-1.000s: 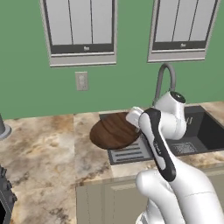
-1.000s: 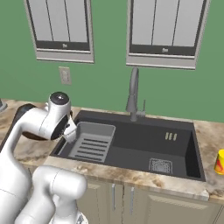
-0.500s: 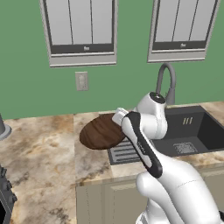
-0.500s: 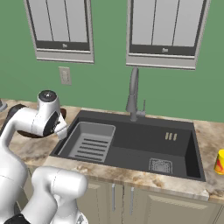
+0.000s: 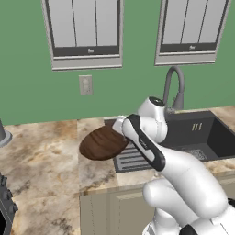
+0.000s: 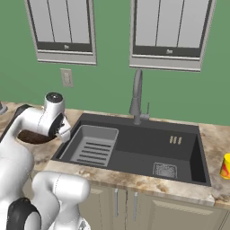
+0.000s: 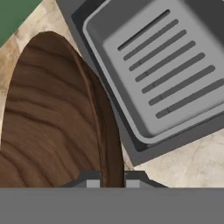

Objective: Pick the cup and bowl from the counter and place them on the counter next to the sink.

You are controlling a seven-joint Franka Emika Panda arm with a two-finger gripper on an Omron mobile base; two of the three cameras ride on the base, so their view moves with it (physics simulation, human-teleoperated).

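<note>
My gripper (image 5: 120, 126) is shut on the rim of the wide dark wood-grain bowl (image 5: 103, 143), which hangs tilted just over the marbled counter (image 5: 41, 156) left of the sink (image 5: 202, 133). In the hand view the bowl (image 7: 52, 113) stands edge-on, its rim running between my fingertips (image 7: 92, 179), with my gripper (image 7: 111, 180) at the bottom. From the right base view my gripper (image 6: 65, 133) shows beside a sliver of the bowl (image 6: 32, 136). The yellow cup (image 6: 226, 166) stands on the counter (image 6: 215, 134) right of the sink (image 6: 148, 148).
A grey ribbed drainer tray (image 6: 92, 143) lies in the sink's left half, close to the bowl. The curved grey faucet (image 6: 137, 96) rises behind the basin. A black stovetop edge (image 5: 4, 211) sits at the far left, and a wall outlet (image 5: 85, 85) above the counter.
The arm has swung left with the bowl, carrying it from over the sink's left edge to over the counter beside the sink. The cup has stayed put.
</note>
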